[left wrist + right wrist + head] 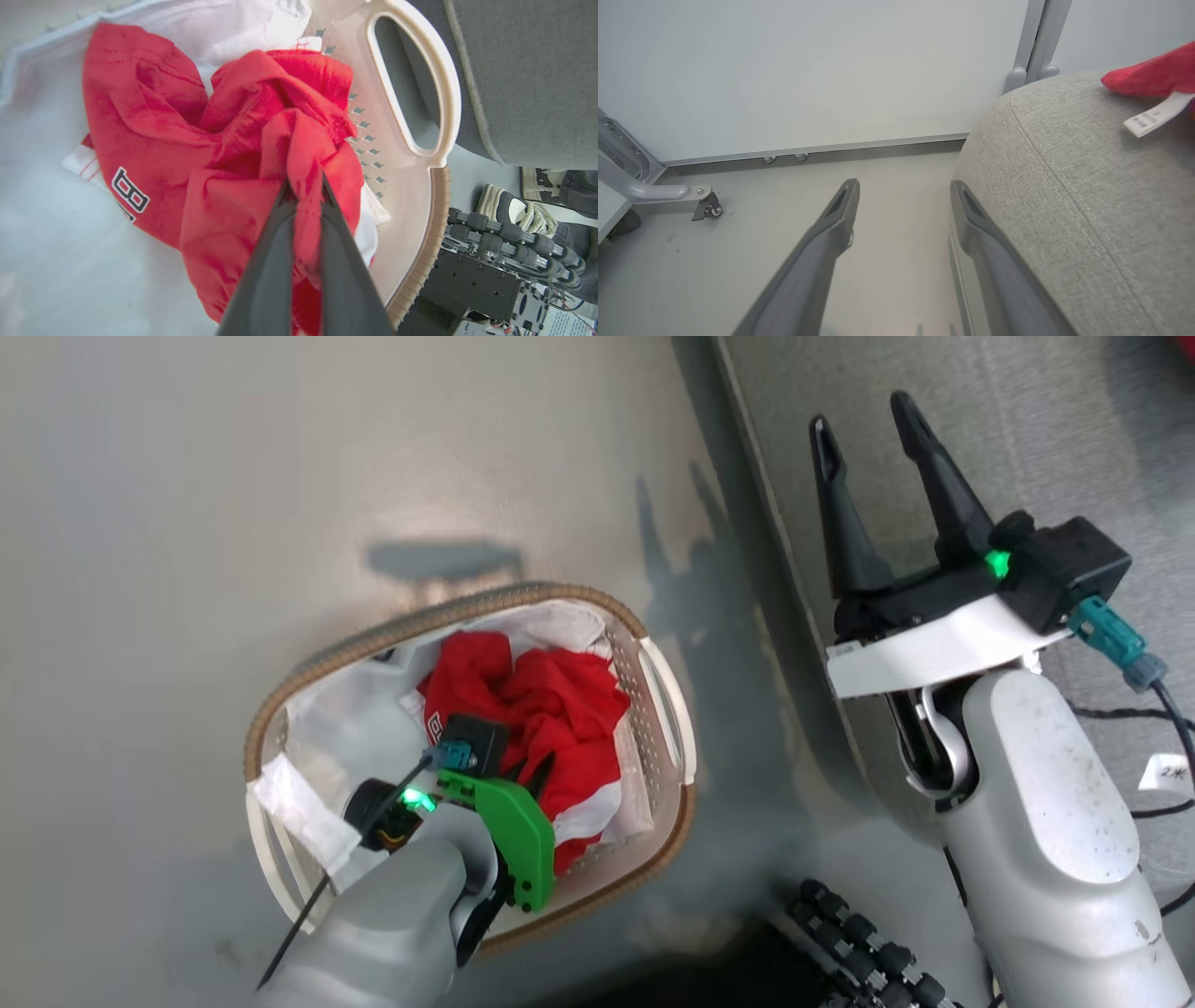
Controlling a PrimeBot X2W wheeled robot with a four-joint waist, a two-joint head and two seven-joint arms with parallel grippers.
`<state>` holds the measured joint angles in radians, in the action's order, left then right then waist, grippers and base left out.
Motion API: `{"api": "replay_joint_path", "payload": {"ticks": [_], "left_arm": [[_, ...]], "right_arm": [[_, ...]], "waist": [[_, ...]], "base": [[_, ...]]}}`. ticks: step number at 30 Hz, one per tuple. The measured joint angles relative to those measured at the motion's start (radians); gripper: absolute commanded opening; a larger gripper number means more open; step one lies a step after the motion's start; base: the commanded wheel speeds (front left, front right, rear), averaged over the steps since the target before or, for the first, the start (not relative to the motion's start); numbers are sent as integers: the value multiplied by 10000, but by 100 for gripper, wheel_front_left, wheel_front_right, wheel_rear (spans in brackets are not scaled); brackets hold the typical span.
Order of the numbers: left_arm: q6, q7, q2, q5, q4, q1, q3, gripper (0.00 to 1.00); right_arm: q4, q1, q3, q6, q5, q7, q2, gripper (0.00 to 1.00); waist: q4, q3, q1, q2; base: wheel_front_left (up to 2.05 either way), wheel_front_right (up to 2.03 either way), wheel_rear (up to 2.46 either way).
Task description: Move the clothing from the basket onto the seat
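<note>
Your red garment (149, 116) lies bunched in the laundry basket (411, 214) on its white liner (56, 242), toward the side nearest the sofa seat cushion (980, 429). Your left end effector (303, 191) is pinching a raised fold at the top of the heap, which looks like a sound hold for lifting the fabric over the rim. Your right end effector (861, 415) hangs spread and empty by the cushion's edge, probably to keep clear. Another red piece (1153, 74) with a white tag lies on the cushion.
</note>
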<state>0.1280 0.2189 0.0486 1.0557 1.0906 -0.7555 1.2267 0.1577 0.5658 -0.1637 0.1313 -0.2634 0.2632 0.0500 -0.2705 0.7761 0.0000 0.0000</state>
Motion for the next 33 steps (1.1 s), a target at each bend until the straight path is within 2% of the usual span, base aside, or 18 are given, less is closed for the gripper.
{"api": "replay_joint_path", "payload": {"ticks": [8, 11, 16, 23, 28, 33], "left_arm": [[0, 408, 36, -31, -313, 493, -293, 0], [0, 424, 213, -846, -832, 620, -861, 0], [-8, 433, 380, -2683, -2320, 1976, -2815, 0], [-8, 433, 395, -4621, -4151, 3377, -4746, 0], [-6, 433, 337, -5595, -5358, 4022, -5791, 0], [-4, 433, 274, -6194, -6491, 4273, -6335, 0]], "right_arm": [[529, -830, 249, 0, -10, 0, -4, 100], [713, -1318, 366, 0, 12, 0, -8, 100], [1066, -2328, 669, 0, 52, 0, -8, 100], [1373, -3359, 757, 0, 52, 0, -10, 100], [1524, -3962, 732, 0, 13, 0, -12, 100], [1707, -4398, 508, 0, 56, 0, -13, 100]], "waist": [[159, -1513, 0, 0], [304, -2130, 0, 0], [738, -3455, 0, 0], [1294, -4950, -1, 0], [1646, -5927, -1, 0], [1964, -6752, -1, 0]], "base": [[0, 0, 0], [0, 0, 0], [0, 0, 0], [0, 0, 0], [0, 0, 0], [0, 0, 0]]}}
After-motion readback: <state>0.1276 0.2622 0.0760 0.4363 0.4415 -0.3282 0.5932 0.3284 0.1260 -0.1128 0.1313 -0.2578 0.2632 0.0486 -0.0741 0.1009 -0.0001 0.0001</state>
